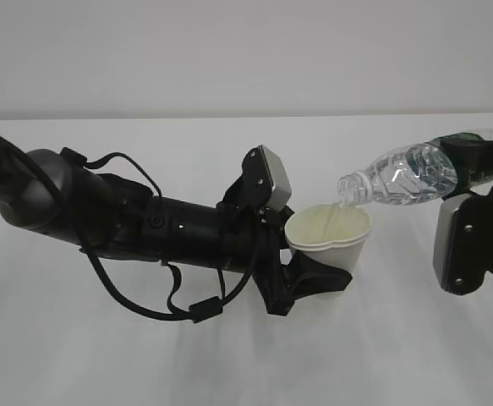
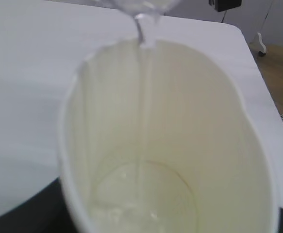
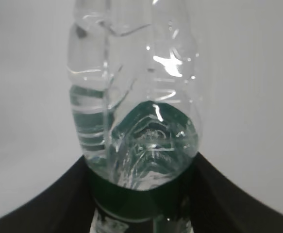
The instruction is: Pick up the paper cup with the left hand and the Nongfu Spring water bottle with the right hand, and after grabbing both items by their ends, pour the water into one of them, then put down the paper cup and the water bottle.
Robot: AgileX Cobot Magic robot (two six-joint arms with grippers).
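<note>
Exterior view: the left hand (image 1: 314, 275) clamps the paper cup (image 1: 329, 239) low on its wall, holding it upright above the table (image 1: 229, 364). The right hand (image 1: 474, 161) grips the Nongfu Spring water bottle (image 1: 407, 178) at its green label, the long axis near level, its neck directly over the cup's rim.

Left wrist view: the water (image 2: 143, 34) streams down the cup's cream inside and pools at the bottom.

Right wrist view: black jaws pinch the bottle's dented body; no lettering is readable.
</note>
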